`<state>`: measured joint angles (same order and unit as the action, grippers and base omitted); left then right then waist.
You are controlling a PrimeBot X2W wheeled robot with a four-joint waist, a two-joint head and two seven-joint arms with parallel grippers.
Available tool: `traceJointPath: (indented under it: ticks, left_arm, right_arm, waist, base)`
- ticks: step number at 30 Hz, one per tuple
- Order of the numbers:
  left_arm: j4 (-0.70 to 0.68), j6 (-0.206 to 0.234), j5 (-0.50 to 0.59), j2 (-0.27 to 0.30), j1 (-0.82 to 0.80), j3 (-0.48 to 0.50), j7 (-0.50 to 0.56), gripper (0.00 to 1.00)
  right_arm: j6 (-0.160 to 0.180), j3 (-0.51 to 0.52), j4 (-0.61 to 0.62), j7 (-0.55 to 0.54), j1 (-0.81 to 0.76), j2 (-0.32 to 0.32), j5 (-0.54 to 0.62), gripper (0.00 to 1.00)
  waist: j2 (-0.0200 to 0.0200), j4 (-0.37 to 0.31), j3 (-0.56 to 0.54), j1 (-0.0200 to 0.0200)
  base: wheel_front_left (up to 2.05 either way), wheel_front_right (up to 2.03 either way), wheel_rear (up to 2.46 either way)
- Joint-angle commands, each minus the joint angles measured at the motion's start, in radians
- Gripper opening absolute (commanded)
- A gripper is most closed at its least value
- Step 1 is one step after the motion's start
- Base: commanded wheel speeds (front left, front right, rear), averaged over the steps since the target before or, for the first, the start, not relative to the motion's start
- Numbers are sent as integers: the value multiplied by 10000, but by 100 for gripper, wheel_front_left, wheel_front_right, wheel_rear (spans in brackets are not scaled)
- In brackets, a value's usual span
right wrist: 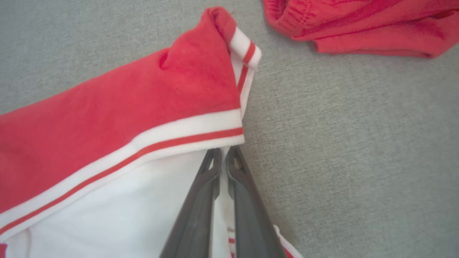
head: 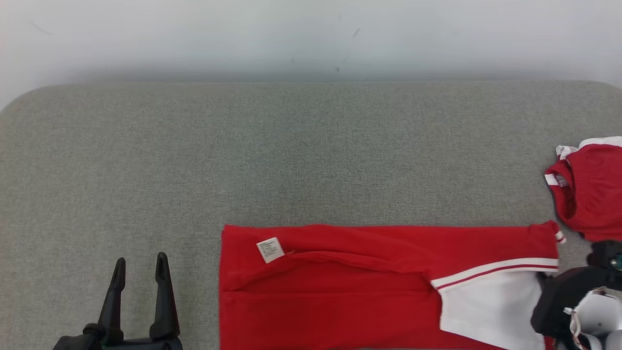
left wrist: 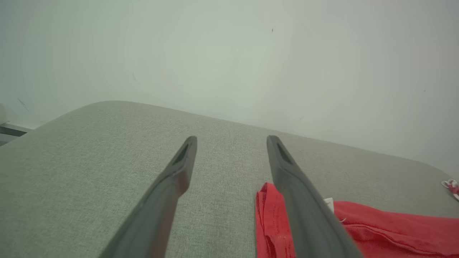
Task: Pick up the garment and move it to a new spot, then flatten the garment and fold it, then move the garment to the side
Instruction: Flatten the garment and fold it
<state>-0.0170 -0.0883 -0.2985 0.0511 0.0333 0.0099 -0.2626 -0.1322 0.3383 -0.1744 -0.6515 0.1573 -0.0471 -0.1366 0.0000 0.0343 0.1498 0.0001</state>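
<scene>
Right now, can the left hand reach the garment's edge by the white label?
Probably yes: the left hand is open beside that edge of the garment, with only bare grey surface between them.

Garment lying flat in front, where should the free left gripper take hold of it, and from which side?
Take the garment by its left edge, near the label corner, coming in low from the left, I'd judge. That edge is a straight stack of layers facing the open left gripper, and the right gripper pinches the white end opposite.
</scene>
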Motion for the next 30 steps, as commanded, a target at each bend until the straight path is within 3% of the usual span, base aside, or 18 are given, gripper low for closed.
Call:
traceJointPath:
  ticks: [1, 9, 16, 21, 24, 30]
  left_arm:
    - [62, -60, -38, -12, -112, -1, -29, 100]
    - [200, -108, -111, -11, -142, -141, -29, 100]
    - [332, -156, -167, -11, -146, -128, -29, 100]
    - [406, -145, -177, -11, -66, -128, -29, 100]
    - [441, -127, -173, -11, 9, -165, -29, 100]
    - [475, -80, -241, -11, 71, -317, -29, 100]
  right_arm:
    - [31, 355, 213, -54, 19, -55, 182, 0]
    - [30, 1309, 1468, -628, -283, -52, 853, 0]
    - [30, 1118, 2543, -1178, -687, -44, 1352, 0]
    - [30, -316, 3304, -1612, -899, -36, 657, 0]
    - [28, -1948, 3723, -1908, -1043, -38, 186, 0]
    - [28, -4286, 3339, -1984, -687, -44, -805, 0]
  waist:
    - [0, -52, -13, -1]
    - [0, -75, 5, -1]
    - [0, -71, -88, -1]
    - [0, -66, -275, -1]
    - [0, -29, -429, -1]
    - [0, 123, -565, -1]
  base:
    - [0, 0, 0]
    - [0, 0, 0]
    - [0, 0, 0]
    - [0, 0, 0]
    - [0, 0, 0]
    - [0, 0, 0]
